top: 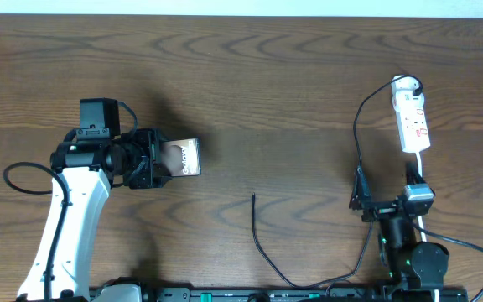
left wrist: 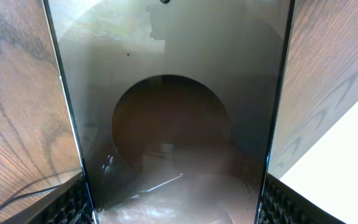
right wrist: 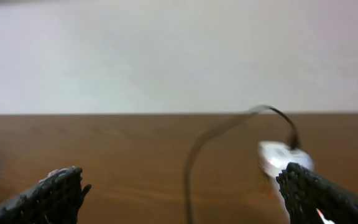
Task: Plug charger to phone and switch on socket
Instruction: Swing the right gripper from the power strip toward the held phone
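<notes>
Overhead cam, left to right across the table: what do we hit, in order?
phone, held in the left gripper → free tip of the charger → socket

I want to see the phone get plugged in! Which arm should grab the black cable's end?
Probably right. The right gripper is open and empty, while the left gripper holds the phone. The charger tip lies free between them.

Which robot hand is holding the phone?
The left gripper: the phone sits clamped between its fingers. The right gripper is open and empty.
</notes>
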